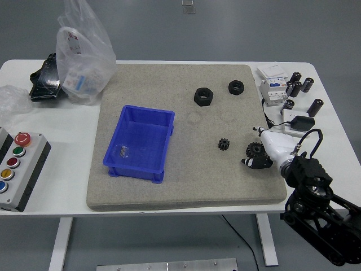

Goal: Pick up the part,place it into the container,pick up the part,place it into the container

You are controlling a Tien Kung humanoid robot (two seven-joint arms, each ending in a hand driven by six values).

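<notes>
One hand [264, 151], the right, sits low at the mat's [186, 186] right edge, fingers curled at a black gear [255, 149]; whether they clamp it I cannot tell. A smaller gear [224, 144] lies just beside, the blue bin [167, 116] well apart to the left for drop-off.

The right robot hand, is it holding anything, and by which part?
Cannot be told: the right hand sits over a black toothed gear on the grey mat; no clear grasp shows.
</notes>
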